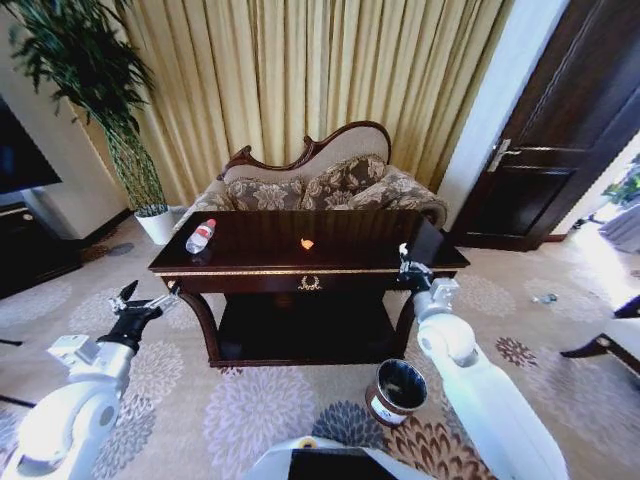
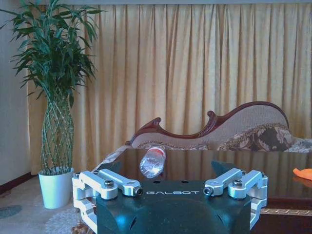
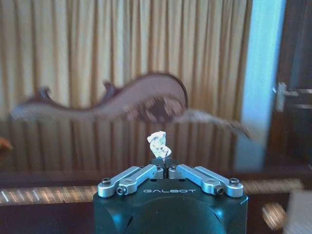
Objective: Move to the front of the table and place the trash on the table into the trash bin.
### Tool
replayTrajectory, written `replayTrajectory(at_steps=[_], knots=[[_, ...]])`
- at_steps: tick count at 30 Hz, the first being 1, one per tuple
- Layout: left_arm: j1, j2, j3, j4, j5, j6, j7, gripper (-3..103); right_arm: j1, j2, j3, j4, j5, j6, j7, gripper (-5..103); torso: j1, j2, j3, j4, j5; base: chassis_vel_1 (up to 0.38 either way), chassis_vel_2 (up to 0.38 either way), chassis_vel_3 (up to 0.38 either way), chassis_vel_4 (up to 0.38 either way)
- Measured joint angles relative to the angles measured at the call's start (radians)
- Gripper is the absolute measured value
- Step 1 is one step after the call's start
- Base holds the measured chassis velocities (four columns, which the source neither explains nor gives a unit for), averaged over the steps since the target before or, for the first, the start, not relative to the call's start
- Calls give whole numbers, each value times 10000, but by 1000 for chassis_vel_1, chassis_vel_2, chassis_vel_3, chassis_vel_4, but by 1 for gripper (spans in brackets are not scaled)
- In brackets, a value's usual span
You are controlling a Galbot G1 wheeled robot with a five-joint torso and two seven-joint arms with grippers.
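Trash: bottle (image 1: 201, 236) lies at tabletop's (image 1: 350, 258) left end, orange scrap (image 1: 307, 243) mid-top.
White scrap (image 3: 158, 143): light, crushable; my right gripper (image 3: 163, 163) jaws pinch it.
Left gripper (image 2: 170, 168): jaws apart, near bottle.
Bottle: light, slippery; grip mid-body.
Trash bin (image 1: 397, 391): on floor.

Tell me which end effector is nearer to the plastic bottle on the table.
Left. The left end effector hovers open just off the table's left front corner, close to the bottle. The right end effector, shut on a white scrap, is at the far right end.
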Motion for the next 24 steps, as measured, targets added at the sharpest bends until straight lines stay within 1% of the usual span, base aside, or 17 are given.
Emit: replayTrajectory(at_steps=[1,3,4,5,7,9,10,12,13,14,15,19,24], knots=[[0,0,0,0,0,0,0,100,0,0,0,0,0,0,0,1,0,0,0,0,0,0,0,0,0],[34,-32,-46,29,-1,-40,23,100,-732,252,431,-433,-754,282,-505,1,9,-8,6,-3,3,0,0,0,0],[46,-54,-50,55,3,-72,49,100,-1054,372,634,-622,-972,325,-751,1,12,-10,6,-2,4,0,0,0,0],[46,-54,-50,55,3,-72,49,100,-1054,372,634,-622,-972,325,-751,1,12,-10,6,-2,4,0,0,0,0],[55,-89,-51,91,18,-104,69,100,-1527,565,900,-988,-1158,313,-1046,1,14,-9,7,-7,2,-32,37,47,-52],[57,-154,5,133,65,-131,94,100,-2001,942,1239,-1985,-1575,319,-1513,1,12,-9,5,-5,1,0,0,0,0],[57,-154,5,133,65,-131,94,100,-2001,942,1239,-1985,-1575,319,-1513,1,12,-9,5,-5,1,0,0,0,0],[15,-182,52,157,91,-132,102,100,-2070,1313,1540,-3289,-2372,818,-2011,1,5,-6,2,-1,4,0,0,0,0],[15,-182,52,157,91,-132,102,100,-2070,1313,1540,-3289,-2372,818,-2011,1,5,-6,2,-1,4,0,0,0,0],[-31,-186,58,171,96,-102,93,100,-2011,1455,1679,-3830,-2689,980,-2204,1,3,-3,1,-4,3,0,0,0,0],[-72,-187,59,175,97,-74,77,100,-1906,1561,1772,-4319,-2877,1083,-2318,1,3,-3,1,-1,1,0,0,0,0],[-103,-187,72,178,101,-37,58,100,-1571,1770,1896,-5403,-3180,1214,-2568,1,6,-5,3,0,2,0,0,0,0],[-102,-169,2,255,96,-37,58,100,-1228,1924,1876,-6164,-3631,1317,-2626,1,5,-4,3,1,1,0,0,0,0]])
